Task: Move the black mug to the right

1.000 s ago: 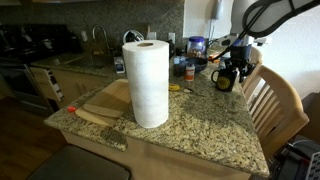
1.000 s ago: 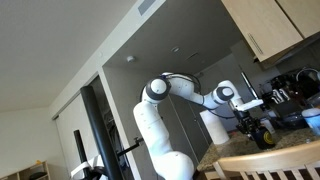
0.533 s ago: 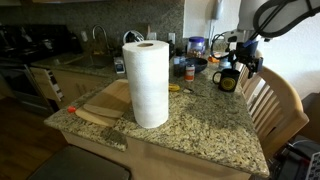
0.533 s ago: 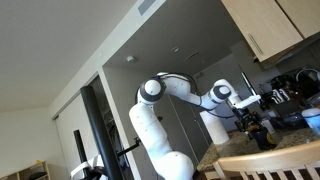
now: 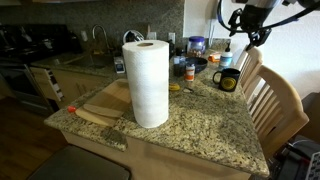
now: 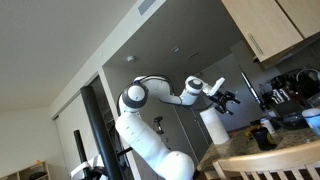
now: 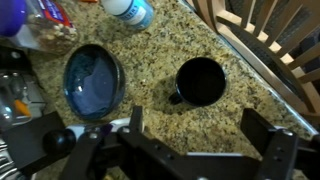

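Since half a second back I have lifted the arm (image 6: 160,92) clear: the gripper (image 5: 247,38), which sat down around the black mug (image 5: 226,79) then, now hangs well above it, and the mug has stayed where it stood. Both exterior views show the gripper up in the air, apart from everything on the counter (image 5: 200,128). From the wrist view I look down past the gripper (image 7: 197,135), and its jaws are spread wide with nothing between them. The granite counter fills most of that view. A wooden chair (image 5: 278,102) stands against the counter's edge just beyond the mug, and its slats (image 7: 268,28) cross the upper corner of the wrist view. The tall white paper towel roll (image 5: 148,83) stands upright near the middle of the counter, beside a wooden cutting board (image 5: 106,100). In the wrist view a dark bowl (image 7: 95,80) with a bluish inside sits on the granite beside the mug, the two close but not touching. The mug (image 7: 200,82) is upright and looks empty, its handle turned toward the lower left of that view. In an exterior view its yellow emblem faces the camera. A blue-lidded jar (image 7: 130,10) lies beyond the bowl at the top edge.
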`<control>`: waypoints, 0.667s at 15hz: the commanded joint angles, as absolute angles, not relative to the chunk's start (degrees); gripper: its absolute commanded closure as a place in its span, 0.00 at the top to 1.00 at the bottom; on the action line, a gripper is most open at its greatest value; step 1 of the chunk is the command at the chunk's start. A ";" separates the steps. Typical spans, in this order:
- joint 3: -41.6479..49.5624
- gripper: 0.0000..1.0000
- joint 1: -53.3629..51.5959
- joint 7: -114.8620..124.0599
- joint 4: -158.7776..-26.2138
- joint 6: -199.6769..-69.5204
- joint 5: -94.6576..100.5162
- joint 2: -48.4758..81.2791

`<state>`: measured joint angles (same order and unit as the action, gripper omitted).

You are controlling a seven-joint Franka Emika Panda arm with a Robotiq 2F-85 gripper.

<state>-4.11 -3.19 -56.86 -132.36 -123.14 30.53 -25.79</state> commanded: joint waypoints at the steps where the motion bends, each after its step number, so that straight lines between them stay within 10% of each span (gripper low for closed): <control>1: -7.19 1.00 -5.13 -51.76 -133.37 -124.16 35.98 -32.76; 10: -1.20 1.00 -20.72 -76.51 -117.76 -110.61 12.52 -34.29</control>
<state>-3.46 -18.32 -69.48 -124.19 -117.79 19.18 -37.12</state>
